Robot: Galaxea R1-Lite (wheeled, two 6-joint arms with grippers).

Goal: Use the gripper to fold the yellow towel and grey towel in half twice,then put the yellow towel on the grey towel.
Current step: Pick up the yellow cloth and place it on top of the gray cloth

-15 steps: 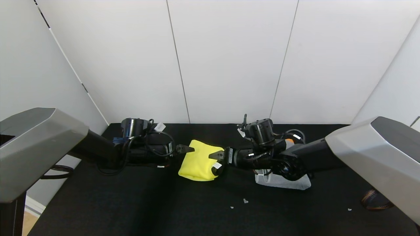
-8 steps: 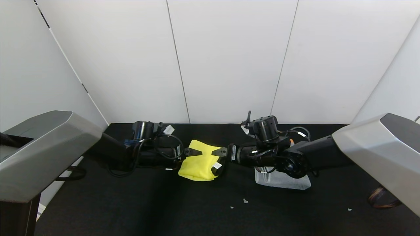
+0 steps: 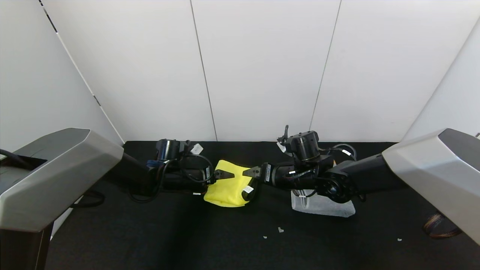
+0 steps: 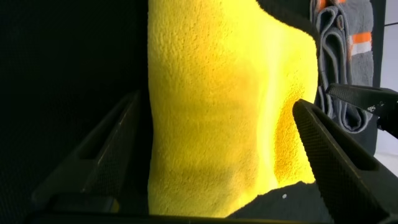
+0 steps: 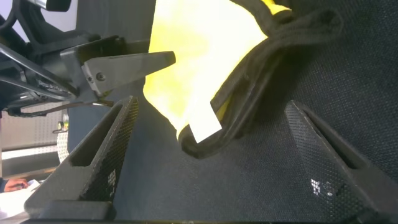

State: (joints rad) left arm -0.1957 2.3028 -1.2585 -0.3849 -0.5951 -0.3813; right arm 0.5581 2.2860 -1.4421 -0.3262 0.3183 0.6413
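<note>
The folded yellow towel (image 3: 227, 184) lies mid-tabletop (image 3: 150, 232). Left hand (image 3: 224, 174) and right hand (image 3: 250, 173), both spread open and empty, face each other over its far part. The folded grey towel (image 3: 324, 207) lies right, under the right arm.

Even, bright light washed the white wall (image 3: 258, 67); below it the black table (image 3: 225, 243) stayed dim. Up close, the yellow towel (image 4: 217, 106) glared, washed out.
</note>
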